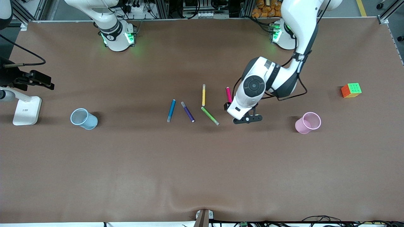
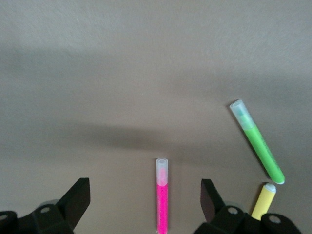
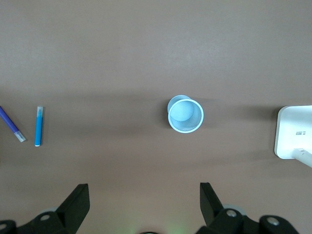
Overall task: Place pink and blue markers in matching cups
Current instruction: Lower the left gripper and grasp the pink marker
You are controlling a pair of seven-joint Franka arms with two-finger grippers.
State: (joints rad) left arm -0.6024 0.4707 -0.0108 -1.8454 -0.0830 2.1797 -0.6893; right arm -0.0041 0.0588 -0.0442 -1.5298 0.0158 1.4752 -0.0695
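Note:
The pink marker [image 1: 228, 94] lies on the table, partly under the left arm's wrist [image 1: 247, 101]. In the left wrist view my left gripper [image 2: 145, 195] is open well above the table, and the pink marker [image 2: 162, 195] lies between its two fingers, untouched. The blue marker [image 1: 171, 110] lies flat toward the right arm's end. The pale blue cup [image 1: 83, 119] stands upright farther that way, and the pale pink cup [image 1: 307, 123] stands toward the left arm's end. My right gripper [image 3: 145, 195] hangs open and empty high over the blue cup [image 3: 185, 114] and the blue marker [image 3: 38, 126].
A purple marker [image 1: 187, 112], a yellow marker [image 1: 204, 95] and a green marker [image 1: 210, 115] lie between the blue and pink markers. A colour cube [image 1: 351, 90] sits past the pink cup. A white camera stand [image 1: 26, 110] is at the right arm's end.

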